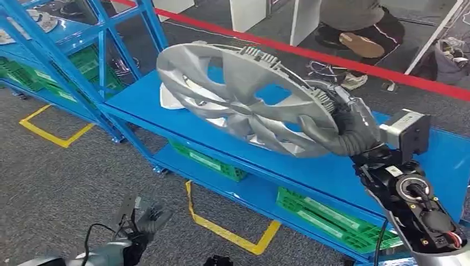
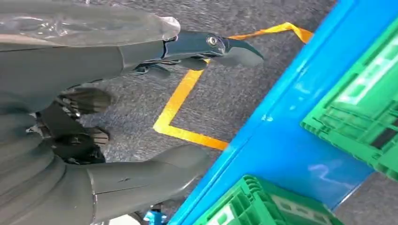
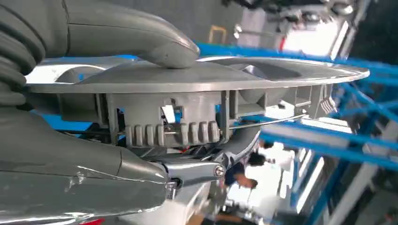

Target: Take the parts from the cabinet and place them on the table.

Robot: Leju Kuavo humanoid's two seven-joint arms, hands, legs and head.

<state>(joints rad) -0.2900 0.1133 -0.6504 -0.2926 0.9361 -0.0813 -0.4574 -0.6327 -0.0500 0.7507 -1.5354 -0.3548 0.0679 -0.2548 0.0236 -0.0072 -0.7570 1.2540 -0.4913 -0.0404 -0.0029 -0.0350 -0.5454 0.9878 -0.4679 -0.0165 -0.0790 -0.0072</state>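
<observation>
Progress looks to be at the carrying stage: the silver wheel cover (image 1: 244,100) is off the blue cabinet shelf (image 1: 310,166) and held tilted in the air above it, so the pick seems done while the placing on a table is, by my judgement, still to come. No table is identifiable from here.

The right hand (image 1: 346,130) grasps that wheel cover at its rim; in the right wrist view the thumb (image 3: 141,35) presses on the smooth face and the fingers (image 3: 225,154) curl under the clipped back side of the wheel cover (image 3: 197,79). The left hand (image 1: 145,219) hangs low over the grey floor (image 1: 66,183), holding nothing, its fingers (image 2: 220,47) spread loosely apart in its own wrist view.

On containers, largest first: the cabinet's lower shelves carry green crates (image 1: 327,216) (several, flat and slotted), and I cannot tell what, if anything, lies in them. A white scrap (image 1: 169,98) lies on the upper shelf beneath the lifted part. Yellow tape marks (image 1: 233,233) line the floor beside the cabinet.
</observation>
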